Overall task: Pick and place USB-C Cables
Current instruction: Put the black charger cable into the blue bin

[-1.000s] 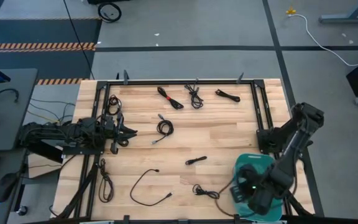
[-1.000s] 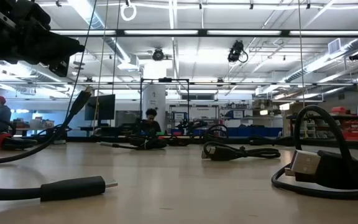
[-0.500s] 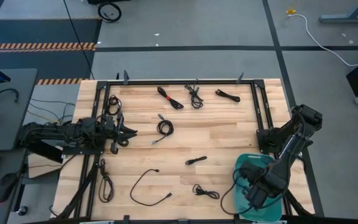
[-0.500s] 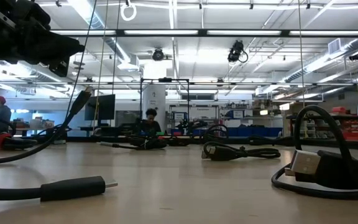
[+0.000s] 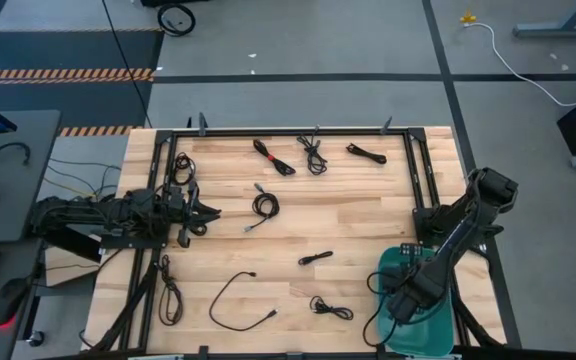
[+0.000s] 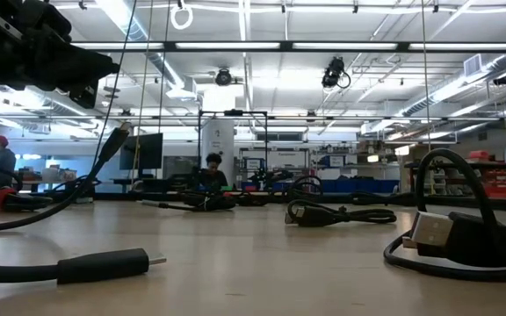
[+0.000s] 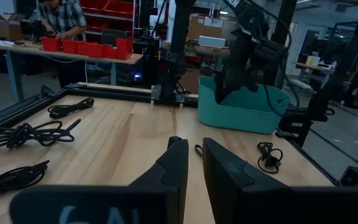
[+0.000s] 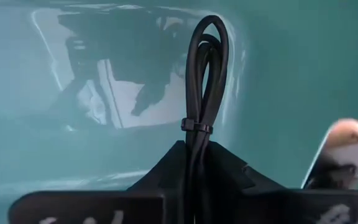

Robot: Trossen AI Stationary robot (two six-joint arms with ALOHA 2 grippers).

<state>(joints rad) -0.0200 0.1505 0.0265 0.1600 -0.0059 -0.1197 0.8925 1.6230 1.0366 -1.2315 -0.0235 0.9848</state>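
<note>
Only the right wrist view showed the right gripper [image 8: 194, 163] clenched on a tied USB-C cable [image 8: 202, 74], inside the teal bin [image 5: 420, 262]; the left gripper [image 7: 194, 163] waited, nearly closed and empty.

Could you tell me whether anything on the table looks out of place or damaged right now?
Nothing stands out. The loose cables lie scattered on the table, none visibly damaged. The right gripper holds a tied cable inside the teal bin.

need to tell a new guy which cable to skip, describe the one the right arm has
Find the teal plastic bin at the wooden table's near right corner. The right gripper hangs inside it, pinching a bundled thin black cable. Unlike those lying on the wood, this one is held upright, cinched by a black tie.
</note>
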